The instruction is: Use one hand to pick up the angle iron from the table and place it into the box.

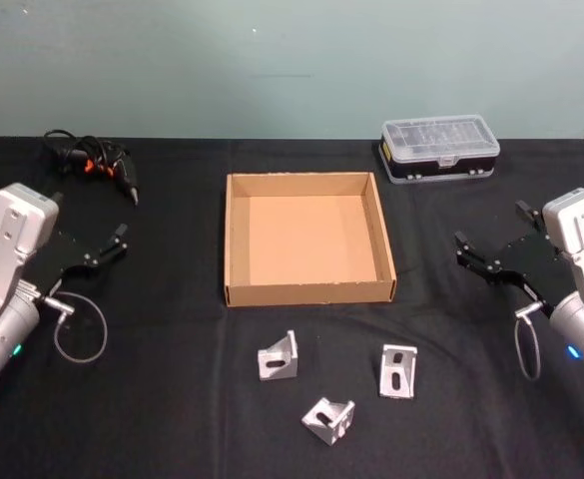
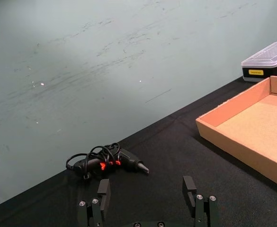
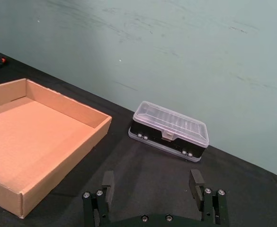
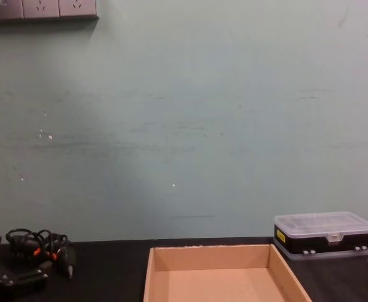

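Note:
Three silver angle irons lie on the black table (image 1: 172,399) in front of the box: one on the left (image 1: 279,357), one on the right (image 1: 398,371), one nearest me (image 1: 328,419). The tan cardboard box (image 1: 306,293) sits at the table's middle with nothing inside; its wall also shows in the wrist views (image 2: 233,109) (image 3: 58,156). My left gripper (image 1: 109,245) (image 2: 147,188) hovers open and empty well left of the box. Far to the box's right, my right gripper (image 1: 489,226) (image 3: 151,180) is open and empty too. Neither touches an angle iron.
A clear-lidded black case (image 1: 439,150) (image 3: 169,130) stands at the back right. A black corded tool with orange marks (image 1: 97,162) (image 2: 107,161) lies at the back left. A green wall runs along the table's far edge.

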`<act>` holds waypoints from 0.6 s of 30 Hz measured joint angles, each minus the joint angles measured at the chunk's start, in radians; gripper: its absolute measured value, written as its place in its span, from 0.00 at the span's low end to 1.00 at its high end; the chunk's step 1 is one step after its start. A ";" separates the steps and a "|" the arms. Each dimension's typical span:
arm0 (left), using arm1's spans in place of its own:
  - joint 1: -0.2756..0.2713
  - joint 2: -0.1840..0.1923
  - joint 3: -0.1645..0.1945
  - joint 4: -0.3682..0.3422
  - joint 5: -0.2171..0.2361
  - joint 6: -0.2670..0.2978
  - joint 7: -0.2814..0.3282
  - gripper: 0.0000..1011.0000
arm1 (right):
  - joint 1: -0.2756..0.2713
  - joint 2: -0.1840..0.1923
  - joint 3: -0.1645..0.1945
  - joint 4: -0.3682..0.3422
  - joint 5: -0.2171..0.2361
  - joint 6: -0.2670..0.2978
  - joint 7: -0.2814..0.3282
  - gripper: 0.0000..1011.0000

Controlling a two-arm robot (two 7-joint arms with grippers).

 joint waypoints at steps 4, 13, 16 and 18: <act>0.000 0.000 0.000 0.000 0.000 0.000 0.000 0.99 | -0.018 0.018 0.017 -0.039 0.001 0.018 0.024 0.99; 0.000 0.000 0.000 0.000 0.000 0.000 0.000 0.99 | -0.062 0.100 0.050 -0.157 0.047 0.079 0.150 0.99; 0.000 0.000 0.000 0.000 0.000 0.000 0.000 0.99 | -0.068 0.131 0.059 -0.189 0.070 0.108 0.210 0.99; 0.000 0.000 0.000 0.000 0.000 0.000 0.000 0.99 | -0.069 0.147 0.064 -0.204 0.085 0.123 0.242 0.99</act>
